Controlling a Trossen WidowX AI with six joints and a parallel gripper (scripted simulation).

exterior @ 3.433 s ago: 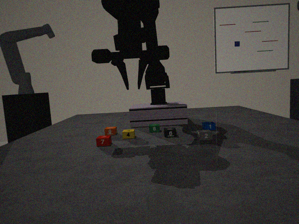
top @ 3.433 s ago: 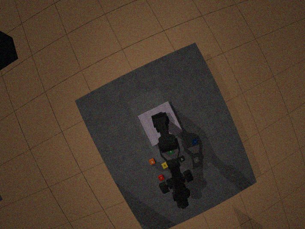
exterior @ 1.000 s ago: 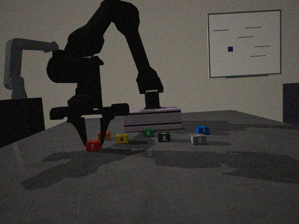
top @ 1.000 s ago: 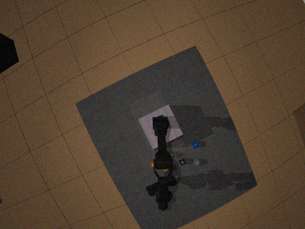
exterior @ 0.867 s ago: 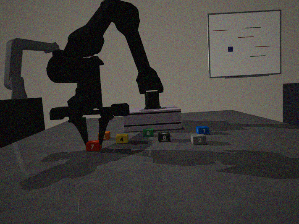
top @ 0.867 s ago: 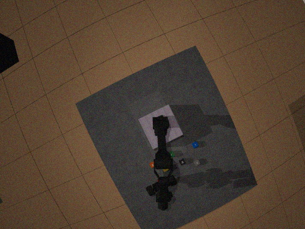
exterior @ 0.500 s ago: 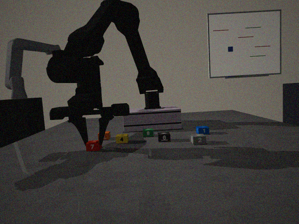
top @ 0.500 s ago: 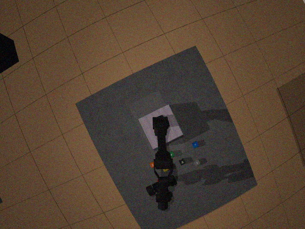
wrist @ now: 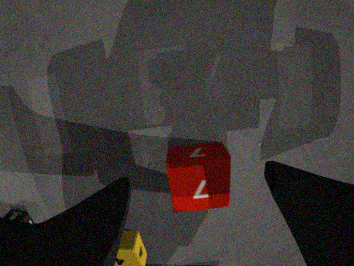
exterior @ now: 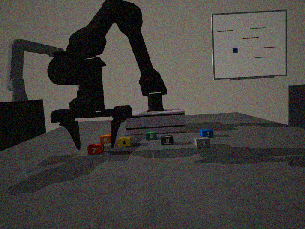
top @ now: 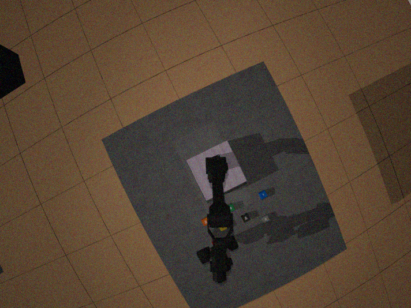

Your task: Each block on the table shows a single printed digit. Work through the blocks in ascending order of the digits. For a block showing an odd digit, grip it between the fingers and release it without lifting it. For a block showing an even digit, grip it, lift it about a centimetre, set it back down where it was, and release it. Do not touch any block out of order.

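Note:
A red block marked 7 [exterior: 95,149] [wrist: 197,182] sits on the grey table [exterior: 172,192] [top: 149,172]. My gripper [exterior: 95,147] [wrist: 198,177] [top: 217,248] is open. Its two fingers stand low on either side of the red block, with a gap on each side. Behind it are an orange block [exterior: 105,138] [top: 204,221], whose digit I cannot read, and a yellow 4 [exterior: 124,141] [wrist: 131,252] [top: 223,228]. Further right are a green block [exterior: 150,135] [top: 231,207], a black 6 [exterior: 167,140] [top: 245,217], a grey 2 [exterior: 202,142] [top: 265,218] and a blue 1 [exterior: 207,133] [top: 262,194].
The arm stands on a pale base box [exterior: 155,122] [top: 199,169] behind the blocks. Dark cabinets stand beyond the table at the left [exterior: 22,120] and right [exterior: 297,106]. A whiteboard [exterior: 248,44] hangs on the wall.

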